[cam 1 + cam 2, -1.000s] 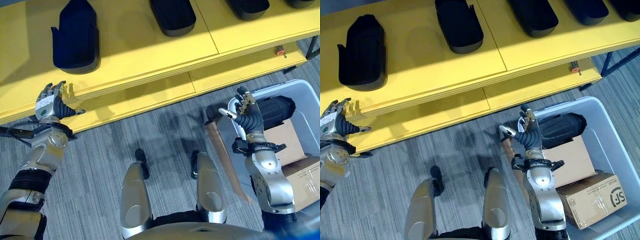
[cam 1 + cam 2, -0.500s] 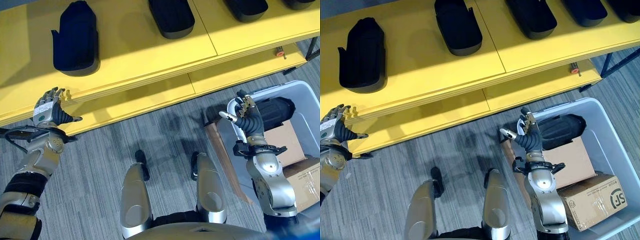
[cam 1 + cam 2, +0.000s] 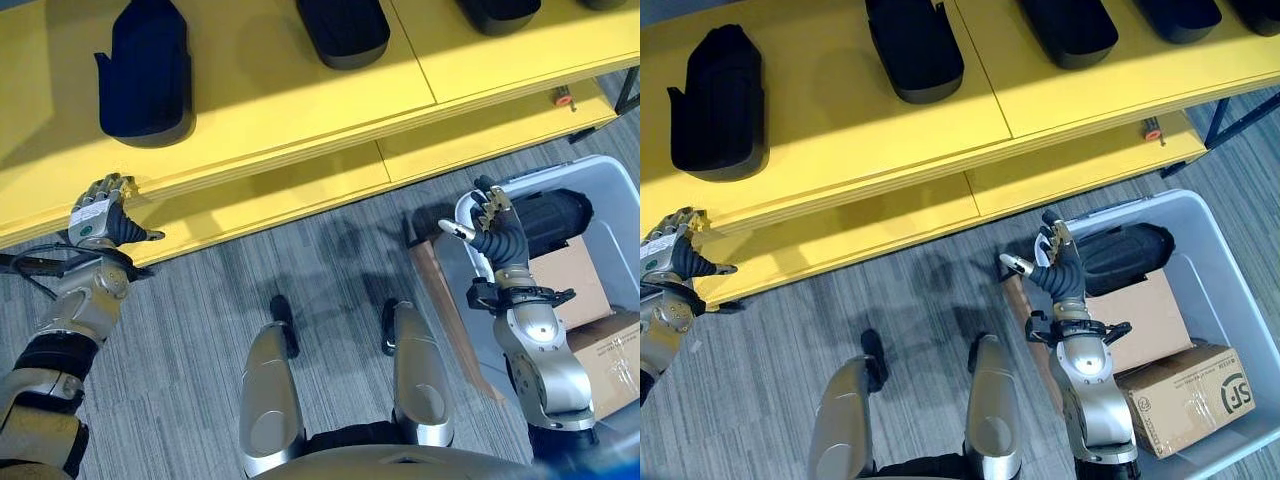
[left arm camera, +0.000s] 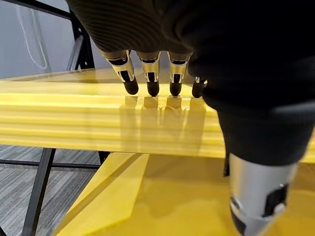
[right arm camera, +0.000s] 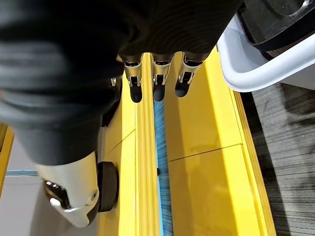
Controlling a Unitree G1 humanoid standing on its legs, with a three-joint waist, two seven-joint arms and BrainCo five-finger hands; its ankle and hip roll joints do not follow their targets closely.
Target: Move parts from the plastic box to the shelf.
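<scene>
The left hand (image 3: 101, 218) hangs empty at the front edge of the long yellow two-tier shelf (image 3: 300, 130), its silver fingers relaxed and loosely spread, tips just short of the board in the left wrist view. Above it on the top board lies a dark moulded plastic part (image 3: 148, 75), with more of the same black parts (image 3: 912, 45) ranged along the board toward the right.

Between the shelf and the box there is grey ribbed carpet (image 3: 200, 330), nothing on it to carry.

The right hand (image 3: 1052, 262) is raised at the near rim of the pale grey plastic box (image 3: 1230, 290), fingers gently bent and apart, thumb out, gripping nothing. Inside the box one black part (image 3: 1122, 255) lies at the far end, just right of the hand, beside a flat brown cardboard sheet (image 3: 1137, 320) and a taped cardboard carton (image 3: 1185, 395).

The next step looks like a reach into the box. The risk is that the fingers catch on the rim and miss the part. It seems to rest partly on the cardboard, though that is hard to judge, so a one-sided grab could tip it or drag the sheet along.
</scene>
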